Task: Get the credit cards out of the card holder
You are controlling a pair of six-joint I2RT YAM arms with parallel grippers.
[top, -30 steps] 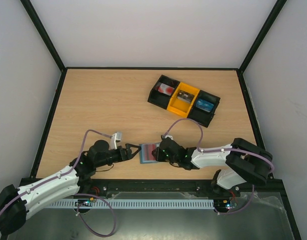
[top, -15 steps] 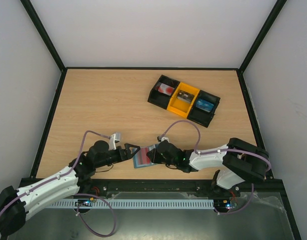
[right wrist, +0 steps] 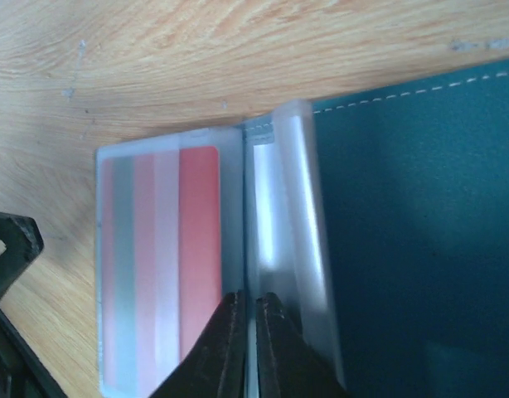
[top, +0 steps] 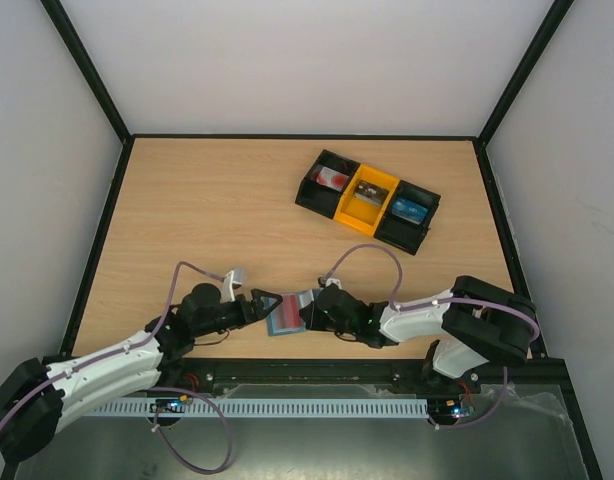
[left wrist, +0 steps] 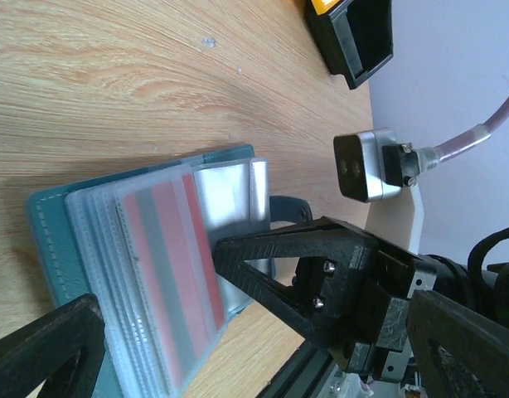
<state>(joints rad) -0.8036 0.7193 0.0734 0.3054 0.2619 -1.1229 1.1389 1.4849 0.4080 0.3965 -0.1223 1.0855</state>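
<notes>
The dusty-blue folding card holder (top: pixel 285 318) lies open at the near edge of the wooden tabletop (top: pixel 207 210). Its clear sleeve is pinched by the almost closed jaws of the right gripper (right wrist: pixel 248 319). The jaws of the left gripper (top: pixel 265 303) are spread wide and empty just beside it. A red-striped card (right wrist: pixel 167 265) is seen sleeved, not yet withdrawn. Farther off, a black-and-yellow three-bin tray (top: pixel 309 195) holds items too small to identify.

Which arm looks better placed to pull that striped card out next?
Probably left: the left claw stands wide open at the striped card, while the right claw is pinching a clear sleeve.
</notes>
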